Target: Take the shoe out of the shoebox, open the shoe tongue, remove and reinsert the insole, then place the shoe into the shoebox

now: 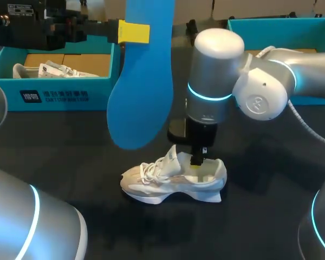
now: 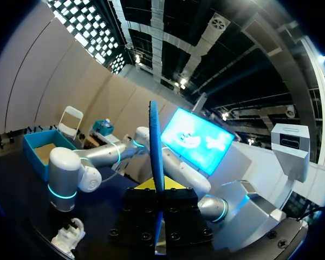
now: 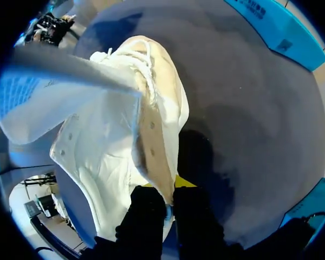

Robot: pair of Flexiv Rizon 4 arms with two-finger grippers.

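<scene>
The blue insole [image 1: 141,81] is thin, smooth and flat, with a rounded toe end. It hangs upright in the air above the table [image 1: 271,162], clamped near its upper end by the left gripper [image 1: 134,32], whose yellow tip presses on its face. The white sneaker [image 1: 173,181] stands on its thick moulded sole on the table, well below the insole, with its toe toward the left arm's side and loose white laces [image 1: 151,170] on top. The right gripper [image 1: 197,161] comes straight down into the heel opening and pinches the side wall, one finger inside and one outside. The table has a matte black surface. The teal cardboard shoebox [image 1: 54,86] stands at its far left and holds something white and crumpled; a second teal box [image 1: 281,30] is at the far right. The left wrist view shows the insole [image 2: 156,141] edge-on, as a narrow blue strip rising from between the clenched fingers of the left gripper [image 2: 157,187]. The right wrist view alone shows the sneaker [image 3: 114,157] from inside: soft white padded lining, a beige strip along the collar, and the collar edge held in the right gripper [image 3: 168,197].
</scene>
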